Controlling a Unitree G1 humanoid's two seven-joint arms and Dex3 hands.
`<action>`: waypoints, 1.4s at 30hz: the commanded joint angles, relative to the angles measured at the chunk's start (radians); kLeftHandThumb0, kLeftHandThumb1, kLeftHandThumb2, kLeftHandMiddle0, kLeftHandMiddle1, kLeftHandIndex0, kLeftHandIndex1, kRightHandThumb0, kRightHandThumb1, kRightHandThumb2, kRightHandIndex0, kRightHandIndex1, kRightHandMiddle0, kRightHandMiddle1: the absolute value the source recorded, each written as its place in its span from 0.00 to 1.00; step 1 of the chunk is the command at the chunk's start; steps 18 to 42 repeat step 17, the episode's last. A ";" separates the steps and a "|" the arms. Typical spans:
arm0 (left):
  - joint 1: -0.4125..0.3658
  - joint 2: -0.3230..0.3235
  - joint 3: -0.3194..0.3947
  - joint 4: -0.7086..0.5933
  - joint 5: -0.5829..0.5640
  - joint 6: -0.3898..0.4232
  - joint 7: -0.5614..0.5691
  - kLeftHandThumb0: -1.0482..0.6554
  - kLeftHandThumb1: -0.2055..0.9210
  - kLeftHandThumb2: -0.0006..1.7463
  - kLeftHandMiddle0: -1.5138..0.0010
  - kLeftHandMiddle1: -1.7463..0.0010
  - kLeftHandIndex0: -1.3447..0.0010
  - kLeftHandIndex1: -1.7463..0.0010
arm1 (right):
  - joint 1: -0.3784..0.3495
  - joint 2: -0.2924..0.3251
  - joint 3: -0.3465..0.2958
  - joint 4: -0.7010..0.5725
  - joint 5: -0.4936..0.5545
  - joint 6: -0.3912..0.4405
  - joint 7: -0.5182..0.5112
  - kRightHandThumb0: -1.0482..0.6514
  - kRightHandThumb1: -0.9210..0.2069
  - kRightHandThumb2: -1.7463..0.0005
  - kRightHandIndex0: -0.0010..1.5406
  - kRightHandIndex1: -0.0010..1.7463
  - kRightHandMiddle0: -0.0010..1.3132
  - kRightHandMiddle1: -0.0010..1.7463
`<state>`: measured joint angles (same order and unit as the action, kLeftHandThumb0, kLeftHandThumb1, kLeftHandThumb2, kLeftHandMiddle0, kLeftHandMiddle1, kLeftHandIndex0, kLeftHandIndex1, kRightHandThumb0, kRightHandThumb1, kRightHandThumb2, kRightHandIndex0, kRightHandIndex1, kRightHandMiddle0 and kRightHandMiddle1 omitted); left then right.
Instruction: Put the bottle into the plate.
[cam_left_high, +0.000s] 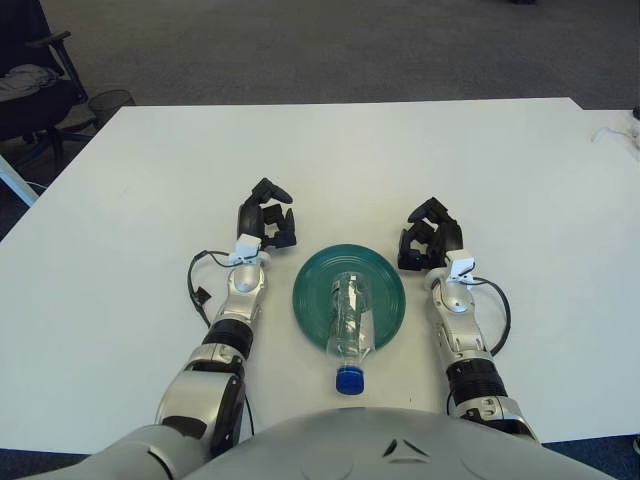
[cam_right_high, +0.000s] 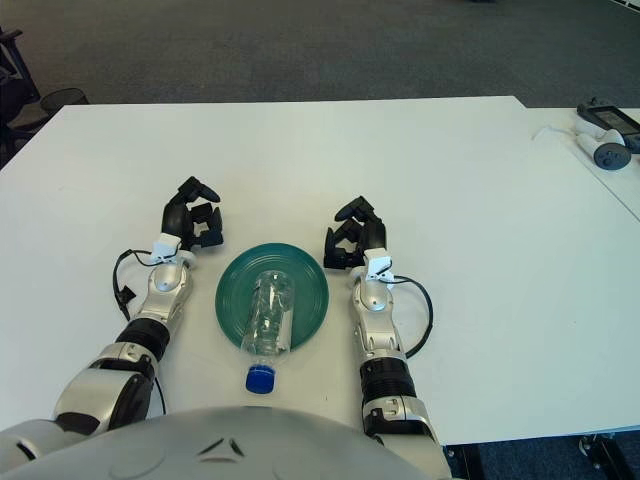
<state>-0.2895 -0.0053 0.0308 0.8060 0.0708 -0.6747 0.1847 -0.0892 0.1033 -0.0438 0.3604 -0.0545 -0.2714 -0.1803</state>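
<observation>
A clear plastic bottle (cam_left_high: 349, 317) with a blue cap (cam_left_high: 348, 380) lies on its side across the green plate (cam_left_high: 384, 285). Its body is on the plate and its capped neck sticks out over the near rim onto the table. My left hand (cam_left_high: 268, 220) shows just left of the plate's far edge, fingers curled and holding nothing. My right hand (cam_left_high: 428, 236) shows just right of the plate, fingers also curled and empty. Neither hand touches the bottle or the plate.
The white table (cam_left_high: 340, 160) stretches far ahead and to both sides. A black office chair (cam_left_high: 30, 80) stands off the far left corner. A cable and small devices (cam_right_high: 600, 135) lie on a table at the far right.
</observation>
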 joint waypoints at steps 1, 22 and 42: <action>0.101 -0.022 -0.007 -0.081 -0.036 0.140 -0.050 0.30 0.31 0.87 0.15 0.00 0.44 0.00 | 0.047 0.005 -0.006 0.008 0.006 0.071 -0.011 0.61 0.77 0.09 0.55 0.94 0.45 1.00; 0.238 -0.049 -0.028 -0.503 -0.052 0.556 -0.075 0.28 0.27 0.91 0.14 0.00 0.41 0.00 | 0.059 0.005 0.002 -0.024 -0.005 0.104 -0.019 0.61 0.76 0.09 0.54 0.95 0.44 1.00; 0.238 -0.049 -0.028 -0.503 -0.052 0.556 -0.075 0.28 0.27 0.91 0.14 0.00 0.41 0.00 | 0.059 0.005 0.002 -0.024 -0.005 0.104 -0.019 0.61 0.76 0.09 0.54 0.95 0.44 1.00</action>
